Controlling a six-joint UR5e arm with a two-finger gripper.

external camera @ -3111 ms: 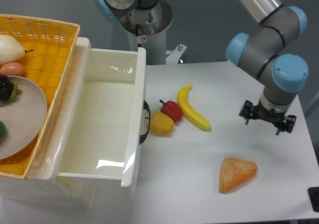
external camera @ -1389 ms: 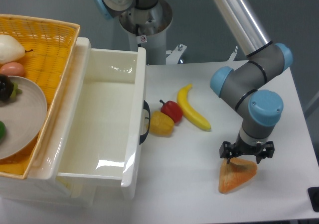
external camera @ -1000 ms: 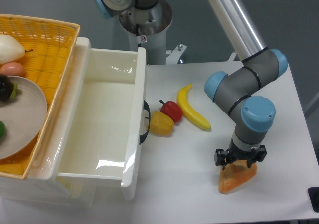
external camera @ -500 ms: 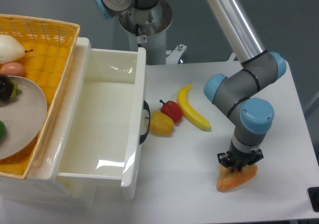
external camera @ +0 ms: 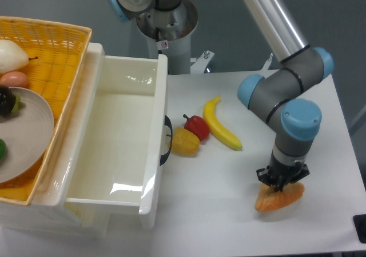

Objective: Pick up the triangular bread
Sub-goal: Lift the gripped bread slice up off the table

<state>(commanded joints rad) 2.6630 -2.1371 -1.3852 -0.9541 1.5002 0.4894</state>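
- The gripper (external camera: 281, 184) points straight down at the table's (external camera: 320, 234) 4 o'clock area, its fingers drawn together and clamped on the triangular bread (external camera: 279, 196).
- The triangular bread hangs tilted from the fingers, its orange crust edge facing the camera; whether its lowest edge touches the table I cannot tell.
- A yellow banana (external camera: 219, 123) lies at 10 o'clock from the bread, well apart from it.
- A red pepper (external camera: 197, 126) touches the banana's 9 o'clock side, and a yellow-orange bell pepper (external camera: 185, 141) sits just at the red one's 7 o'clock.
- A white bin (external camera: 153, 154) stands at 9 o'clock of the peppers.
- A yellow basket (external camera: 54, 45) holding a grey plate (external camera: 28, 131) sits beyond the bin at 9 o'clock.
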